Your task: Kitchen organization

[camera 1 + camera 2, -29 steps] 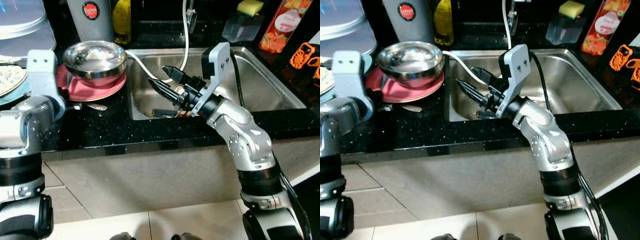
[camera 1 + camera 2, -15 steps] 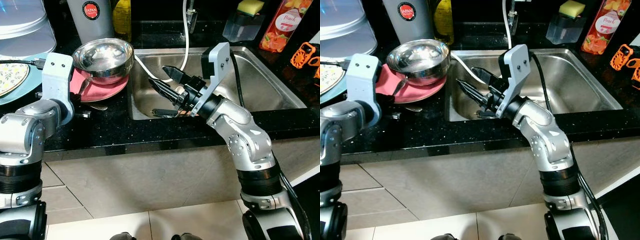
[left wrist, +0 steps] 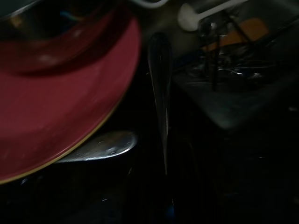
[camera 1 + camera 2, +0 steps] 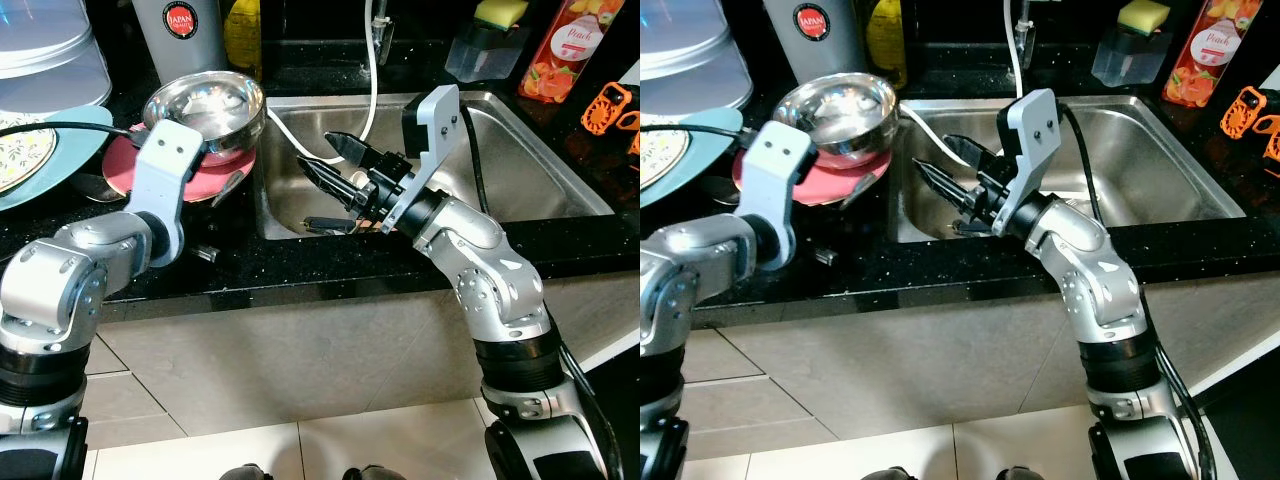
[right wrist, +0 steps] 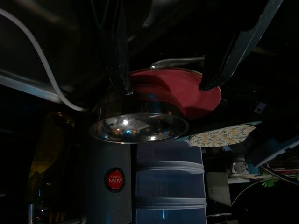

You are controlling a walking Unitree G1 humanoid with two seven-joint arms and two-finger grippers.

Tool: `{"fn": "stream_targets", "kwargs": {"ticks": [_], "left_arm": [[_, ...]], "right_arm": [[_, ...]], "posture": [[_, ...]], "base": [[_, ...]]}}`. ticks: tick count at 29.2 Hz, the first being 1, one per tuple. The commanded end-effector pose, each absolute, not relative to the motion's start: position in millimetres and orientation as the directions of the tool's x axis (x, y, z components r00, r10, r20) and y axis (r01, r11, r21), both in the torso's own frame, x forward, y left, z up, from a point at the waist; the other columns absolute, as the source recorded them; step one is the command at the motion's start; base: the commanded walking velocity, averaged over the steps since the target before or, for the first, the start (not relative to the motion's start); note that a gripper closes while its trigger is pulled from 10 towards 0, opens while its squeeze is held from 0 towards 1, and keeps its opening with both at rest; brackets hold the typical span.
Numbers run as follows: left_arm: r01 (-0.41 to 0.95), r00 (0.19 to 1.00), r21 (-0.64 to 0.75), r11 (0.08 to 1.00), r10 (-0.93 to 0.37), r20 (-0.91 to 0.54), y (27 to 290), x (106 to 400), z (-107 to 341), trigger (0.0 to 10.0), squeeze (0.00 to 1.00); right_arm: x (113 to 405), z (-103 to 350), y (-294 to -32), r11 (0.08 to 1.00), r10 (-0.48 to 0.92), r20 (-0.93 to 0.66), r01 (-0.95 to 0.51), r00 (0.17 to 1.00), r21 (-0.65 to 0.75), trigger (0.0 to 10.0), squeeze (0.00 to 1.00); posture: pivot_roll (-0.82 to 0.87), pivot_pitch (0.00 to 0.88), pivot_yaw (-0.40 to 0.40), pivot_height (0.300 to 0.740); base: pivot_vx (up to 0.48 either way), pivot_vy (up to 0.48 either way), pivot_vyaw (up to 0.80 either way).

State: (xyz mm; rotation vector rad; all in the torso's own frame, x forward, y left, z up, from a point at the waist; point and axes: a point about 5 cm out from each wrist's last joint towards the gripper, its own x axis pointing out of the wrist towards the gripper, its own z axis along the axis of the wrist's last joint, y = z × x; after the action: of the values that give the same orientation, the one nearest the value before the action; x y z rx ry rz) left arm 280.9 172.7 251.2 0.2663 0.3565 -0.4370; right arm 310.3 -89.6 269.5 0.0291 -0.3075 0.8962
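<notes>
**Steel bowl on the red plate, our arms either side**

Steel is what we hold: our left gripper point(image 3: 161, 154) lies low on the black tabletop point(image 4: 300, 262) beside the red plate point(image 4: 215, 180) carrying the steel bowl point(image 4: 205, 105), its fingers closed on a utensil. A spoon point(image 3: 100, 147) lies under the plate's rim. Our right gripper point(image 4: 335, 172) hangs over the sink point(image 4: 540, 170), fingers spread and empty, probably kept ready.
</notes>
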Motion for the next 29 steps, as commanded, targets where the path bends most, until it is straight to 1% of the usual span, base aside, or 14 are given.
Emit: {"fn": "stream_targets", "kwargs": {"ticks": [1,2,4,7,9,10,13,15,16,17,18,19,22,29], "left_arm": [[0.507,0.835,0.209,0.836,-0.415,-0.362,168,277,258,10.0,0.0],[0.537,0.834,0.246,0.807,-0.463,-0.3,161,278,266,10.0,0.0],[0.533,0.845,0.307,0.788,-0.482,-0.23,157,281,275,10.0,0.0],[0.467,0.88,0.433,0.771,-0.451,-0.146,160,294,283,10.0,0.0],[0.467,0.88,0.433,0.771,-0.451,-0.146,160,294,283,10.0,0.0],[0.441,0.883,0.52,0.732,-0.457,-0.106,159,300,285,10.0,0.0],[0.41,0.877,0.627,0.662,-0.476,-0.07,153,306,282,10.0,0.0],[0.392,0.868,0.68,0.619,-0.493,-0.052,150,306,280,10.0,0.0],[0.392,0.868,0.68,0.619,-0.493,-0.052,150,306,280,10.0,0.0],[0.385,0.864,0.693,0.61,-0.503,-0.037,148,306,280,10.0,0.0],[0.385,0.864,0.693,0.61,-0.503,-0.037,148,306,280,10.0,0.0],[0.376,0.846,0.705,0.602,-0.534,0.005,143,306,282,10.0,0.0],[0.374,0.792,0.714,0.592,-0.604,0.086,129,305,289,10.0,0.0],[0.323,0.761,0.717,0.617,-0.62,0.19,121,305,297,10.0,0.0]], "right_arm": [[311,270,-90,0.627,0.764,0.281,-0.772,0.581,-0.106,10.0,0.0],[311,270,-90,0.628,0.763,0.281,-0.771,0.582,-0.106,10.0,0.0],[311,271,-90,0.629,0.761,0.284,-0.77,0.583,-0.104,10.0,0.0],[311,272,-88,0.627,0.759,0.294,-0.774,0.58,-0.09,10.0,0.0],[311,272,-88,0.627,0.759,0.294,-0.774,0.58,-0.09,10.0,0.0],[310,271,-86,0.616,0.755,0.311,-0.787,0.577,-0.034,10.0,0.0],[312,271,-86,0.6,0.709,0.361,-0.787,0.605,0.14,10.0,0.0],[318,271,-92,0.599,0.652,0.39,-0.757,0.65,0.262,10.0,0.0],[318,271,-92,0.599,0.652,0.39,-0.757,0.65,0.262,10.0,0.0],[320,271,-95,0.583,0.628,0.401,-0.744,0.667,0.325,10.0,0.0],[320,271,-95,0.583,0.628,0.401,-0.744,0.667,0.325,10.0,0.0],[322,271,-98,0.53,0.608,0.419,-0.738,0.674,0.418,10.0,0.0],[322,272,-99,0.463,0.607,0.447,-0.749,0.657,0.473,10.0,0.0],[325,270,-103,0.466,0.582,0.43,-0.716,0.69,0.519,10.0,0.0]], "posture": [[0.13,0.059,-0.019,0.74],[0.12,0.058,-0.019,0.74],[0.12,0.053,-0.019,0.74],[0.12,0.048,-0.021,0.74],[0.12,0.048,-0.021,0.74],[0.11,0.042,-0.019,0.74],[0.11,0.042,-0.019,0.74],[0.09,0.039,-0.013,0.74],[0.09,0.039,-0.013,0.74],[0.09,0.039,-0.013,0.74],[0.09,0.039,-0.013,0.74],[0.09,0.038,-0.012,0.74],[0.08,0.033,-0.011,0.74],[0.08,0.026,-0.014,0.74]], "base": [[0.0,0.0,0.0],[0.0,0.0,0.0],[0.0,0.0,0.0],[0.0,0.0,0.0],[0.0,0.0,0.0],[0.0,0.0,0.0],[0.0,0.0,0.0],[0.0,0.0,0.0],[0.0,0.0,0.0],[0.0,0.0,0.0],[0.0,0.0,0.0],[0.0,0.0,0.0],[0.0,0.0,0.0],[0.0,0.0,0.0]]}}
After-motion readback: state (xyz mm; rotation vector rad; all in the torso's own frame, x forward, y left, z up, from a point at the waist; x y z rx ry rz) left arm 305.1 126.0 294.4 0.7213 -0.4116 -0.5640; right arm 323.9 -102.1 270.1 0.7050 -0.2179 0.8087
